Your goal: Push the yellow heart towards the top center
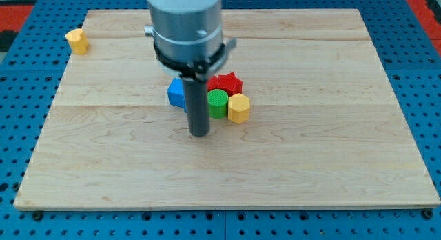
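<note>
The yellow heart (77, 41) sits at the top left corner of the wooden board (331, 143), close to its left edge. My tip (200, 134) rests on the board near the middle, far to the right of and below the heart. A cluster of blocks lies just above and to the right of my tip: a blue block (176, 92) partly hidden behind the rod, a red star (227, 82), a green cylinder (218, 103) and a yellow hexagon (238, 108).
The arm's grey body (185, 23) hangs over the top centre of the board. Blue perforated table (21, 130) surrounds the board on all sides.
</note>
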Robot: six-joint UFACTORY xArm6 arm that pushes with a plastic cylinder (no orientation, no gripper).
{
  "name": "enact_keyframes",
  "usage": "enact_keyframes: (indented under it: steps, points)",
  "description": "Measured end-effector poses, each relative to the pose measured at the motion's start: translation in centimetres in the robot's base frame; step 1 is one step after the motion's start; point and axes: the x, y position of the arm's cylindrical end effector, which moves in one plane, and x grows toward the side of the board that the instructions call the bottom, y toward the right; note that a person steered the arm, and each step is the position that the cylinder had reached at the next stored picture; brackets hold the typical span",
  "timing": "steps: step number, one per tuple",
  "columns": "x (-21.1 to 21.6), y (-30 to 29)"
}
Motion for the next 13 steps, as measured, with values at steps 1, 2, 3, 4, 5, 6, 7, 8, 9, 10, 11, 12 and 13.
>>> enact_keyframes:
  steps: [1, 2, 3, 4, 5, 6, 7, 8, 9, 10, 11, 12, 13]
  points:
    - [0.3, 5.2]
    - [0.4, 7.2]
    - [3.1, -2.8]
    - [-1.6, -19.0]
    - [-9.0, -28.1]
    - [-9.0, -28.1]
    - [-13.1, -28.1]
    - [-19.1, -27.9]
    - [-19.6, -28.2]
    - [-20.3, -25.5]
    - [-20.0, -17.2]
    - [-20.1, -19.7]
    - [-17.6, -26.7]
